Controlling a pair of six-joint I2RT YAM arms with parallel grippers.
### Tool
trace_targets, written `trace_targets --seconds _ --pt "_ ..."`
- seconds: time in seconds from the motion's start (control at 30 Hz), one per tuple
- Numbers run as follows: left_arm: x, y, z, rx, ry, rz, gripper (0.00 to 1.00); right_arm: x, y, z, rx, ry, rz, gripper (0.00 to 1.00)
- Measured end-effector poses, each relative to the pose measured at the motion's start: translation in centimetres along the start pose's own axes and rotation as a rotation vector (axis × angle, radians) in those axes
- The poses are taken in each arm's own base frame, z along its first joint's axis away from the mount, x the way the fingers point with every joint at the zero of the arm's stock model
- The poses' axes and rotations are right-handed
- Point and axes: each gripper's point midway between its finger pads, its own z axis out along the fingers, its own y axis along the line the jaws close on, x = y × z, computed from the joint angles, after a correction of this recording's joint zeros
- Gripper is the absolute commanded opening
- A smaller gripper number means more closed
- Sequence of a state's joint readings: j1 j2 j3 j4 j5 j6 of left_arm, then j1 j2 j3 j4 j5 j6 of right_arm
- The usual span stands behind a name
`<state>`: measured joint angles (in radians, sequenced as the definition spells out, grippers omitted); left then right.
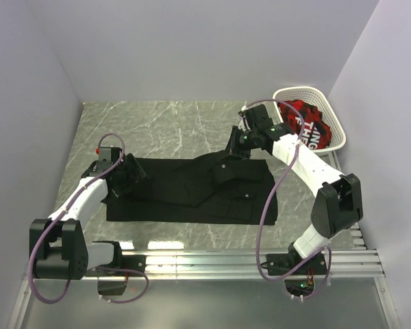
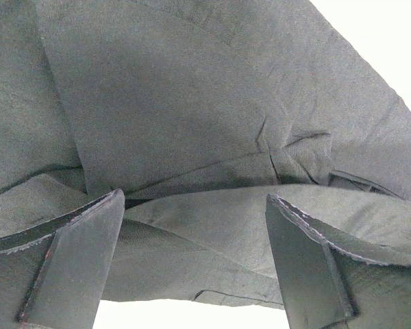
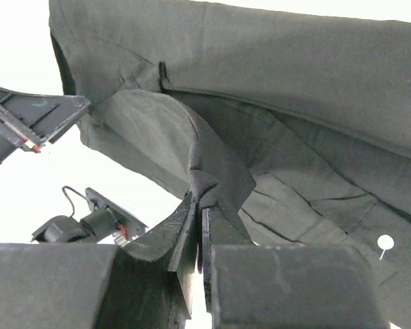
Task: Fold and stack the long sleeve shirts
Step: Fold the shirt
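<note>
One shirt in play: plain black soft-fabric long sleeve shirt (image 1: 192,188) with small white buttons (image 3: 385,241). It's lying mostly flat across the middle of the grey marbled table (image 1: 164,123), long side running along the near edge.
Left jaws: my left gripper (image 1: 127,175) sits at the shirt's left end, spread wide, with nothing between the fingers. There's just cloth underneath in the wrist view.
Right jaws: my right gripper (image 1: 234,145) is at the shirt's far edge, right of middle, nearly closed on a pinched ridge of the black cloth. The fold bunches right up into the tips.
How it'll handle: light, floppy, zero stiffness. I reckon it sags from whatever point I lift and drags the rest along the table. Not fragile. The weave looks matte, so probably not slippery, but a thin pinch could slide out.
Where to grab: hems, seams, collar, cuffs, since doubled cloth gives a thicker bite. For a clean fold I'd want both grippers on one edge, set apart.
Watch out: can't tell how many layers my right pinch has.
Off to the side: white plastic mesh basket (image 1: 291,91) in the far right corner, holding red and black clothes (image 1: 301,110), well apart from the shirt.
</note>
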<state>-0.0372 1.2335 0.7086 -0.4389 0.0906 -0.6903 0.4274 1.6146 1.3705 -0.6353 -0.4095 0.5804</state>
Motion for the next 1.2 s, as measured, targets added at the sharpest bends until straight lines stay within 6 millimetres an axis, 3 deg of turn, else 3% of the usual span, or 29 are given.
trace_targets --seconds 0.3,0.43,0.67,0.83,1.03,1.2 --pt "-0.7 -0.5 -0.1 0.008 -0.011 0.024 0.91 0.5 -1.2 0.0 0.037 -0.001 0.017 0.10" --pt "-0.8 -0.3 0.0 -0.006 -0.002 0.042 0.91 1.3 -3.1 0.7 0.084 0.021 0.041 0.10" --pt "-2.0 -1.3 -0.6 0.011 -0.017 0.088 0.90 0.4 -6.7 1.8 0.173 0.013 0.074 0.16" --pt "-2.4 -2.2 -0.8 0.034 -0.017 0.117 0.88 0.7 -9.7 3.8 0.253 0.048 0.093 0.16" --pt "-1.4 -2.5 -0.5 0.029 0.018 0.146 0.89 0.8 -11.6 5.1 0.321 0.061 0.089 0.24" --pt "-1.1 -3.0 -0.1 0.015 0.030 0.182 0.88 -0.1 -12.4 5.1 0.366 0.032 0.058 0.46"
